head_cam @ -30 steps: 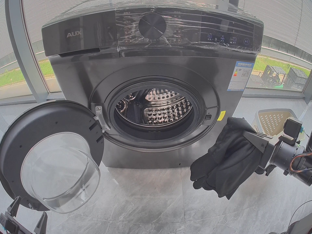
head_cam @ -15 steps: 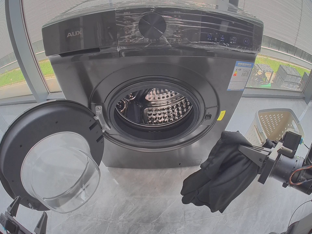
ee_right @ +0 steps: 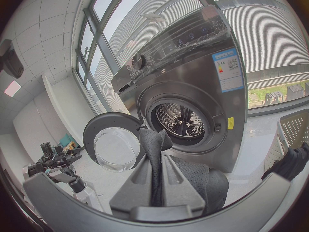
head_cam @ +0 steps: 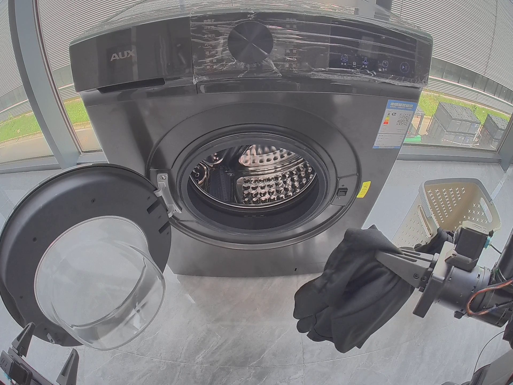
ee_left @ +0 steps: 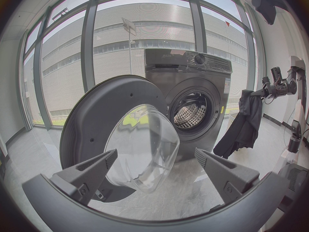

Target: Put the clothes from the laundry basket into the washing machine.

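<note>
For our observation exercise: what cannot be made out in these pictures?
Head view: beige perforated plastic laundry basket, bottom hidden behind the right tool.
Head view: left tool, cut off by the bottom edge.
Right wrist view: black fabric garment, lower part hidden by the tool.

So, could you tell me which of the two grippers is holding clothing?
The right gripper: it is shut on a black garment in front of the washer, while the left gripper is open and empty, low by the door.
</note>
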Tool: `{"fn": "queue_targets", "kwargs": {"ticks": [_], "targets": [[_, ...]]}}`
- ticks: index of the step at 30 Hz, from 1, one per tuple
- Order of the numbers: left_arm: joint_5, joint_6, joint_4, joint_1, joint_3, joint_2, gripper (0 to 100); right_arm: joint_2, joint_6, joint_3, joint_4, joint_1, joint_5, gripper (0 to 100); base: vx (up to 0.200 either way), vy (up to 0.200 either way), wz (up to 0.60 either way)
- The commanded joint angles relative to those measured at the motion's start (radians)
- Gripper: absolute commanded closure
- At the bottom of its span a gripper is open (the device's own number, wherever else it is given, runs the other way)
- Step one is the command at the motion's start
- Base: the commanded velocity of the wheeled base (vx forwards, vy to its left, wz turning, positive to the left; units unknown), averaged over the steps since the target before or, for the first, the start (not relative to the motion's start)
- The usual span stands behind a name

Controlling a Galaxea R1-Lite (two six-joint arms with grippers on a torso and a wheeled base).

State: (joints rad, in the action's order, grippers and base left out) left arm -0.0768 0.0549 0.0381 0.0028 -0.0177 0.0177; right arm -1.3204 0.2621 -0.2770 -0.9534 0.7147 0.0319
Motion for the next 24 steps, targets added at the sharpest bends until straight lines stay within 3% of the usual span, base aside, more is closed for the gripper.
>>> {"fn": "queue_targets", "kwargs": {"ticks": [1, 3, 6, 9, 11, 12, 13, 14, 16, 20, 22, 24], "targets": [[-0.009, 0.008, -0.001, 0.0, 0.018, -0.018, 0, -0.099, -0.003, -0.036, -0.021, 0.025, -0.003, 100, 0.0, 0.0, 0.0], [-0.012, 0.016, -0.004, 0.0, 0.018, -0.018, 0, -0.146, -0.004, -0.056, -0.061, 0.034, -0.006, 100, 0.0, 0.0, 0.0], [-0.026, -0.018, -0.053, 0.002, -0.067, -0.015, 0, -0.212, -0.009, -0.083, -0.117, 0.042, -0.067, 100, 0.0, 0.0, 0.0], [-0.081, -0.021, -0.037, -0.007, -0.165, 0.05, 0, -0.28, -0.007, -0.129, -0.154, 0.068, -0.129, 100, 0.0, 0.0, 0.0], [-0.136, -0.01, -0.023, -0.007, -0.174, 0.122, 0, -0.303, -0.009, -0.162, -0.174, 0.094, -0.144, 100, 0.0, 0.0, 0.0], [-0.147, -0.009, -0.023, -0.007, -0.176, 0.134, 0, -0.306, -0.009, -0.165, -0.177, 0.098, -0.144, 100, 0.0, 0.0, 0.0], [-0.216, -0.001, -0.026, -0.007, -0.171, 0.217, 0, -0.326, -0.007, -0.189, -0.182, 0.118, -0.144, 100, 0.0, 0.0, 0.0], [-0.233, -0.001, -0.026, -0.007, -0.171, 0.235, 0, -0.33, -0.007, -0.195, -0.182, 0.123, -0.144, 100, 0.0, 0.0, 0.0], [-0.314, -0.001, -0.027, -0.007, -0.169, 0.335, 0, -0.359, 0.0, -0.217, -0.191, 0.137, -0.133, 100, 0.0, 0.0, 0.0], [-0.379, 0.026, -0.073, -0.01, -0.171, 0.493, 0, -0.404, 0.0, -0.241, -0.249, 0.141, -0.121, 100, 0.0, 0.0, 0.0], [-0.4, 0.048, -0.147, -0.014, -0.171, 0.576, 0, -0.43, 0.002, -0.266, -0.277, 0.144, -0.107, 100, 0.0, 0.0, 0.0], [-0.413, 0.051, -0.211, -0.035, -0.174, 0.654, 0, -0.442, 0.0, -0.292, -0.278, 0.144, -0.104, 100, 0.0, 0.0, 0.0]]}}
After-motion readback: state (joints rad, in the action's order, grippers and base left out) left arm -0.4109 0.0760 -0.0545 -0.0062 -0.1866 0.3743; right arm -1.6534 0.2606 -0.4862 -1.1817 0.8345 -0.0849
